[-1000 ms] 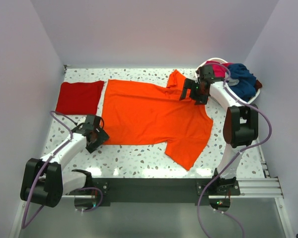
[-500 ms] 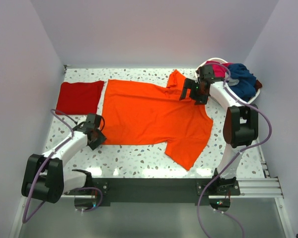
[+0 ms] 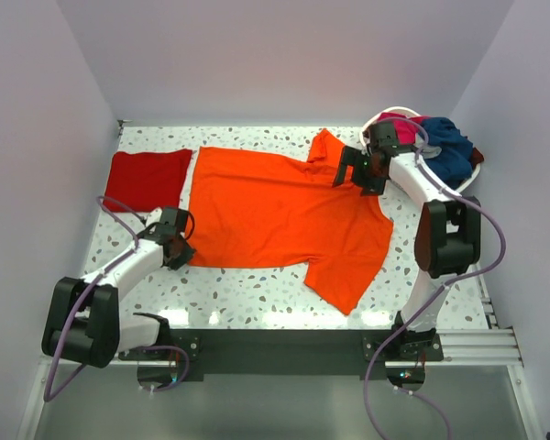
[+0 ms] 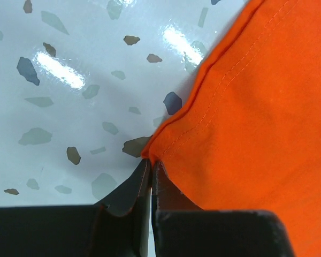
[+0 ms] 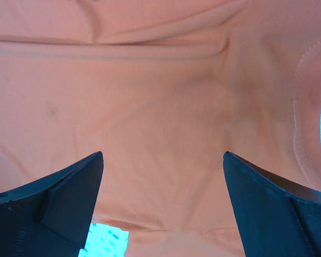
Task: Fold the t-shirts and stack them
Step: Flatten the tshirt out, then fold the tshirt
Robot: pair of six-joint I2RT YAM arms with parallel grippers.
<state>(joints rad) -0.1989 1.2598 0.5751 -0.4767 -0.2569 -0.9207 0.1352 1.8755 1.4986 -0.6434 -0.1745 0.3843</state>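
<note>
The big bright orange cloth t-shirt (image 3: 275, 215) lies spread flat on the speckled white table (image 3: 247, 293). The left gripper (image 4: 150, 164) is pinched tight on its hem corner, it seems. The right gripper (image 5: 163, 160) hangs wide open over the shoulder, holding nothing. The shirt looks soft and floppy, so corners are best to grab.

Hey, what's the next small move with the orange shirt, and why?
Probably close the right gripper on the orange t-shirt. Its jaws stand wide open over the cloth near the far sleeve, while the left gripper is shut on the hem corner, so both ends would be held before folding.
</note>
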